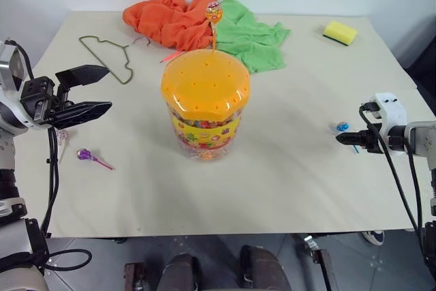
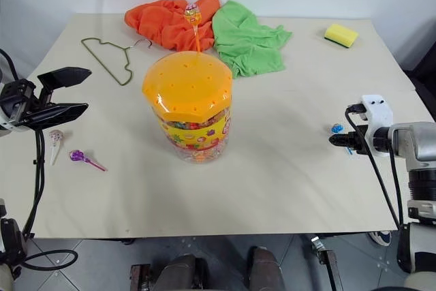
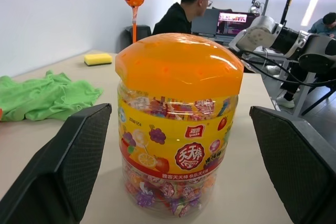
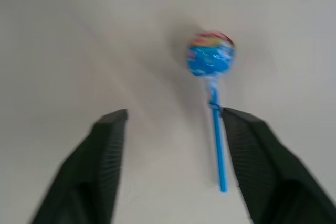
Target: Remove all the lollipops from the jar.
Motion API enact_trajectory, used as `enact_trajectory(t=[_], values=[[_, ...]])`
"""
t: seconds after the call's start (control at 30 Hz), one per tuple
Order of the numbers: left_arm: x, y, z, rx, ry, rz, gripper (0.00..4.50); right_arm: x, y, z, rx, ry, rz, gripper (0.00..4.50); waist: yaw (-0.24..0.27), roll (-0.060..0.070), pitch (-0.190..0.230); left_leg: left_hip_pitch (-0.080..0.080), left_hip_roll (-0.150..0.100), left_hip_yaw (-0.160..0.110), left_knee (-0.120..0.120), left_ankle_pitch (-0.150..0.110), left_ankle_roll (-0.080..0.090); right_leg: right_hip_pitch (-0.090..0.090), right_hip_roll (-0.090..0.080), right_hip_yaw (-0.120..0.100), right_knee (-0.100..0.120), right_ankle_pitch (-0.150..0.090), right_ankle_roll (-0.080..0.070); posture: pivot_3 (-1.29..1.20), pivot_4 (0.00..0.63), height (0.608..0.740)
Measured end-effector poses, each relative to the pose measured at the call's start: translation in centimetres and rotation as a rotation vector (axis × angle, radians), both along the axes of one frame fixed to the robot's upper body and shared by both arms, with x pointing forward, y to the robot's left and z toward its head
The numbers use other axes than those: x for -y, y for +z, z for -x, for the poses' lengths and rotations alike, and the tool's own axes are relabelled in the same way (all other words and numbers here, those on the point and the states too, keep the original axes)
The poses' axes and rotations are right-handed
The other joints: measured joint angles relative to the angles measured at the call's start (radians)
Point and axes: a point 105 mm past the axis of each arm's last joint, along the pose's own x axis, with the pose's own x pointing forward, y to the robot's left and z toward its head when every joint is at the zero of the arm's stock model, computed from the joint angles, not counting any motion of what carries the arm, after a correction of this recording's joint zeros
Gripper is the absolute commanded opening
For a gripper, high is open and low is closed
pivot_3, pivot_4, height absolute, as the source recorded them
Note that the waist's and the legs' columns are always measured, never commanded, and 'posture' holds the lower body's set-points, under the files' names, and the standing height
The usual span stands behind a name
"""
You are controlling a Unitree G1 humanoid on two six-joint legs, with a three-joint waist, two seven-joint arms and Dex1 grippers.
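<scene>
Right claw spread beside the blue foil-wrapped lollipop on the beige bench; we lift clear, avoiding its stick.

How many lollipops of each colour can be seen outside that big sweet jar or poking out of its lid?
Orange lollipop, standing in the jar lid: 1
Purple lollipop, on the table: 1
Silvery-pink lollipop, on the table: 1
Blue lollipop, on the table by the right gripper: 1
Total: 4
</scene>
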Motion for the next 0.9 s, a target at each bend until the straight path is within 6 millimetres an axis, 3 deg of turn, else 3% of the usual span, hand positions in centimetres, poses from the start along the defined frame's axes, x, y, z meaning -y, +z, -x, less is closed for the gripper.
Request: enact_trajectory(t=[0.03,0.07,0.17,0.3,0.4,0.47,0.67,0.9], values=[[0.0,0.0,0.0,0.0,0.0,0.0,4.5,-0.6,0.7,0.3,0.03,0.038,-0.006,4.4,0.0,0.0,0.0,0.0,0.0,0.0,0.0,0.0,0.0,0.0,0.0,0.0,0.0,0.0,0.0,0.0,0.15,0.74],[0.0,0.0,0.0,0.0,0.0,0.0,4.5,-1.2,1.5,0.5,0.063,0.072,-0.017,4.46,-0.001,0.0,0.0,0.0,0.0,0.0,0.0,0.0,0.0,0.0,0.0,0.0,0.0,0.0,0.0,0.0,0.15,0.74],[0.0,0.0,0.0,0.0,0.0,0.0,4.5,-3.2,4.9,1.2,0.2,0.188,-0.037,4.46,-0.001,0.0,0.0,0.0,0.0,0.0,0.0,0.0,0.0,0.0,0.0,0.0,0.0,0.0,0.0,0.0,0.15,0.74],[0.0,0.0,0.0,-0.001,-0.001,0.0,4.5,-6.2,8.0,2.1,0.301,0.353,-0.102,4.46,-0.001,0.0,0.0,0.0,0.0,0.0,0.0,0.0,0.0,0.0,0.0,0.0,-0.001,0.0,0.0,0.0,0.15,0.74],[0.5,0.7,-0.3,0.017,-0.016,-0.006,4.5,-9.5,12.5,2.8,0.467,0.533,-0.127,4.46,0.0,0.0,0.0,0.0,0.0,0.0,0.001,0.0,0.0,0.0,0.0,0.0,0.0,0.0,0.0,0.0,0.15,0.74],[0.7,1.0,-0.3,0.029,-0.021,-0.006,4.5,-10.9,14.4,3.0,0.554,0.604,-0.133,4.46,-0.001,0.0,0.0,0.001,0.0,-0.001,0.001,0.0,0.0,0.001,0.0,0.0,0.0,0.0,0.0,0.0,0.15,0.74],[0.7,0.7,-0.7,0.022,-0.021,0.009,4.5,-15.8,15.5,2.4,0.568,0.838,-0.235,4.46,-0.006,0.0,0.0,0.0,0.0,0.0,0.0,0.0,0.0,0.0,0.001,0.0,0.0,0.0,0.0,0.0,0.15,0.74],[0.6,0.3,-0.1,0.022,-0.01,0.002,4.5,-21.3,15.9,0.0,0.567,1.012,-0.342,4.46,-0.015,0.0,0.0,0.001,0.0,-0.002,0.0,0.0,0.0,0.0,0.001,-0.001,0.002,0.0,0.0,0.0,0.15,0.74]])
